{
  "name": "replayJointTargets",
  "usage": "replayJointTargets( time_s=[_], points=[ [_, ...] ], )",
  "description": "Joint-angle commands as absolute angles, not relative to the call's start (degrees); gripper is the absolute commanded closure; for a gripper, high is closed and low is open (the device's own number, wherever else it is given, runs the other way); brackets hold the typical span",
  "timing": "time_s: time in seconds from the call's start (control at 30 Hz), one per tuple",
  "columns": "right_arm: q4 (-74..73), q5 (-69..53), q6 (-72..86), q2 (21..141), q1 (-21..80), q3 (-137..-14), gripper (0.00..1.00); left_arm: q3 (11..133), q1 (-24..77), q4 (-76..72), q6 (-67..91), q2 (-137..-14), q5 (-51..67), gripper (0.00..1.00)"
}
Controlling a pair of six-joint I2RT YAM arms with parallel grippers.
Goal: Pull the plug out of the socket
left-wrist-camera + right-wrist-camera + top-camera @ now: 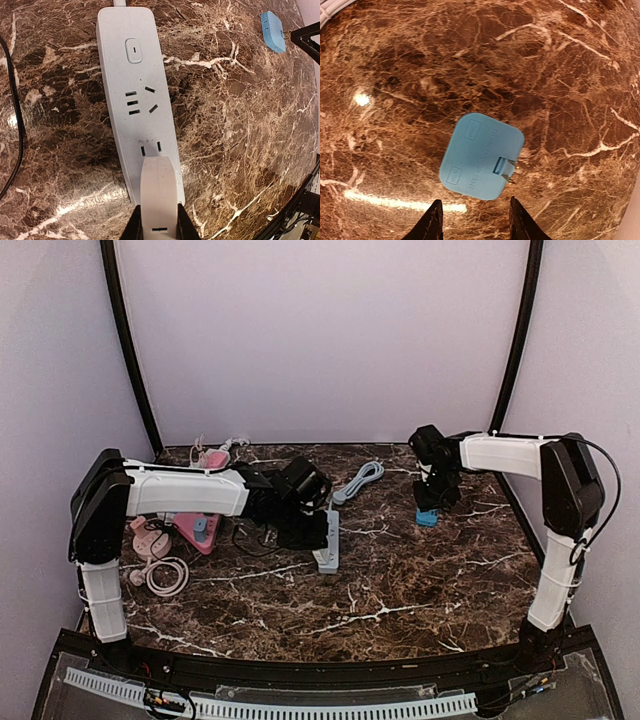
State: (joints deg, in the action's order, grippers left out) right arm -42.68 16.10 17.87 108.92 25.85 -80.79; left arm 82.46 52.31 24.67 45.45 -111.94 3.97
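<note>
A white power strip lies on the marble table, and the left wrist view shows its switch and empty slots. My left gripper is shut on a white plug at the strip's near end. I cannot tell whether its prongs are still in the strip. In the top view this gripper is over the strip. A blue plug lies flat on the table with its prongs showing, clear of the strip. My right gripper is open just above it, not touching.
A grey coiled cable lies behind the strip. Pink adapters and a coiled white cable sit at the left under the left arm. A black cable runs left of the strip. The blue plug also shows in the left wrist view.
</note>
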Motion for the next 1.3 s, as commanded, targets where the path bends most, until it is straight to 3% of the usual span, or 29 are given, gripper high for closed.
replayJointTargets(
  time_s=[0.0,0.3,0.5,0.8,1.27],
  points=[
    [-39.1,9.7,18.5,107.9,27.0,-81.3,0.57,78.8,53.1,22.7,44.5,-113.3,9.9,0.92],
    [-25.5,-15.6,22.2,104.3,30.1,-77.0,0.55,76.1,52.1,20.5,44.9,-112.0,11.2,0.91],
    [-11.4,-30.0,30.0,106.0,33.9,-74.0,0.71,74.4,51.2,19.3,45.8,-111.7,12.2,0.98],
    [1.6,-38.2,38.9,112.0,38.6,-73.1,0.84,69.6,50.2,15.0,48.8,-110.6,13.2,1.00],
    [5.7,-37.2,42.0,119.5,39.7,-73.4,0.95,61.7,50.0,3.9,52.2,-108.8,14.1,1.00]
  ],
)
